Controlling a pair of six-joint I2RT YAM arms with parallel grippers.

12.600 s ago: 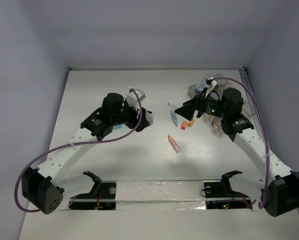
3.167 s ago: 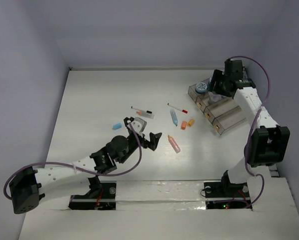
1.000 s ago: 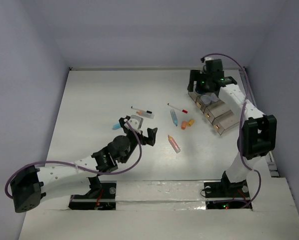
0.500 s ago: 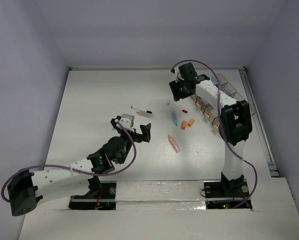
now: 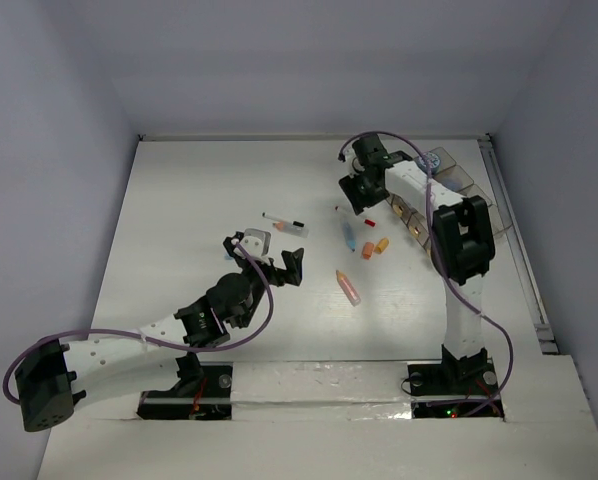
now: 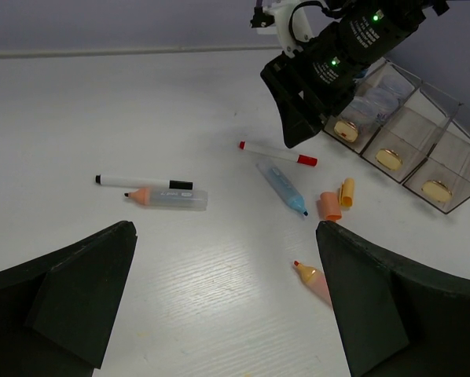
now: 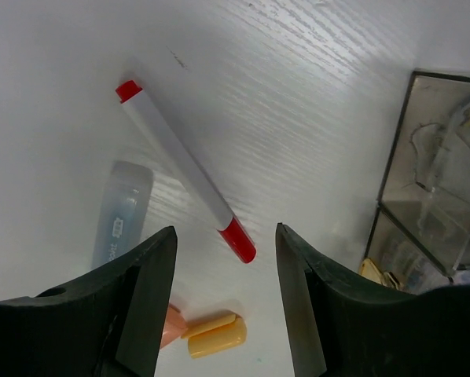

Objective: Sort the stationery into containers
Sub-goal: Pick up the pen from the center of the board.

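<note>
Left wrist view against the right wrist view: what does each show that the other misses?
Left wrist only: the black-capped pen, the pink stick, the right gripper from outside. Right wrist only: its fingers either side of the red-capped pen. Both: that pen, blue stick, orange stick, organiser tray.

Right pincer [image 7: 224, 232] now over red-capped pen [image 7: 184, 166]

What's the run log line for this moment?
right hand: open above red-capped pen | left hand: open, empty | pen: lying outside organiser tray
</note>
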